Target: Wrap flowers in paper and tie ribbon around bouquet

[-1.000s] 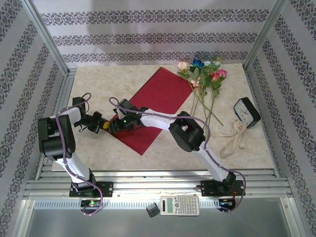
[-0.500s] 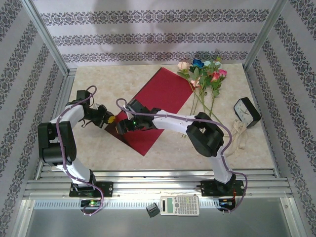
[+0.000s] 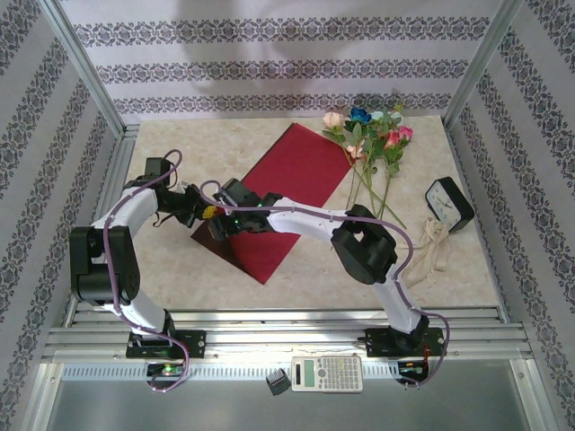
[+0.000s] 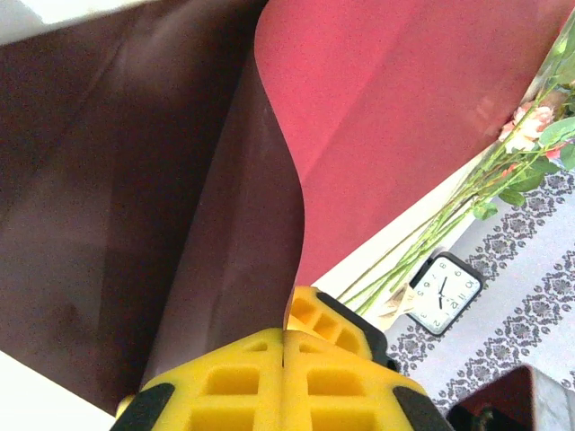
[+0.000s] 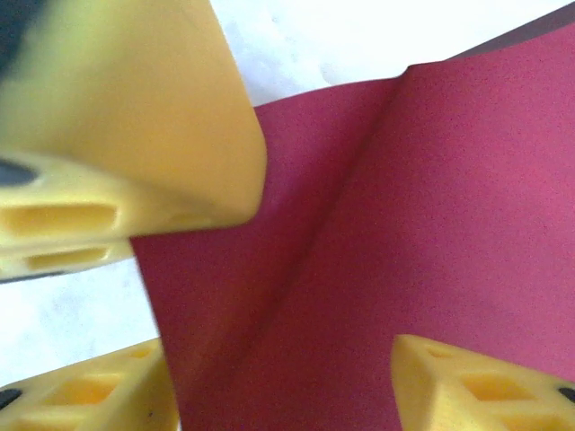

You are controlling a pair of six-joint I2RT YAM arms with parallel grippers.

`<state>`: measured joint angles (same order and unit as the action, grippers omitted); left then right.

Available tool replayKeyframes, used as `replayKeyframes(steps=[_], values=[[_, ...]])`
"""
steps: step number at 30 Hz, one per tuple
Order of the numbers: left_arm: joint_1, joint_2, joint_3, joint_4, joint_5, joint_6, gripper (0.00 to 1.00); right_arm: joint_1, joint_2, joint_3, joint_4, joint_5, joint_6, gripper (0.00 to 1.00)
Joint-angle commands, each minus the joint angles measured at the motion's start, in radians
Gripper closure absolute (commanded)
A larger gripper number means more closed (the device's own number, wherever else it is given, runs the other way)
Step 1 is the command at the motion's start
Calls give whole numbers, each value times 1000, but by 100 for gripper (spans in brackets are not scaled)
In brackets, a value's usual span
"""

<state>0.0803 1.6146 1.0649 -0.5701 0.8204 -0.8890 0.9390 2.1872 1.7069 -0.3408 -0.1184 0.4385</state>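
Counting up, you have one paper (image 3: pixel 301 175), one ribbon (image 3: pixel 437 251) and one loose bunch of flowers (image 3: pixel 370 135) far right. The crimson paper lies mid-counter (image 3: pixel 198 148), left corner curled upward; left jaws pinch it closed, right jaws gape over it.

Top view bright, evenly lit, sharp; faint shadows on counter (image 3: pixel 207 144) beside paper (image 3: pixel 287 189). Right wrist: counter blown white above paper, fingers (image 5: pixel 485 382) blurry. Left wrist: paper's curled underside dark.
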Motion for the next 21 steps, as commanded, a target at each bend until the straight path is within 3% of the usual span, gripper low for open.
replayKeyframes(steps=[1,4,6,8,11,14,16,18,21], values=[[-15,-29,27,3,22,-32,100,12,21,37,-56,69,-8,47],[-19,-36,38,3,25,-38,100,12,14,32,-65,103,-2,61],[-20,-38,43,3,31,-42,100,12,1,22,-61,119,4,77],[-21,-43,44,5,31,-48,100,10,-18,2,-50,131,17,100],[-22,-51,51,6,27,-53,100,2,-56,-34,-26,133,45,100],[-22,-76,81,-47,-27,-36,61,-11,-111,-86,10,120,84,100],[-22,-98,98,-102,-88,-16,49,-23,-149,-129,42,112,113,100],[-22,-120,88,-129,-134,-20,49,-39,-193,-183,78,89,152,100],[-22,-138,32,-121,-167,-47,57,-56,-256,-264,135,75,206,100]])
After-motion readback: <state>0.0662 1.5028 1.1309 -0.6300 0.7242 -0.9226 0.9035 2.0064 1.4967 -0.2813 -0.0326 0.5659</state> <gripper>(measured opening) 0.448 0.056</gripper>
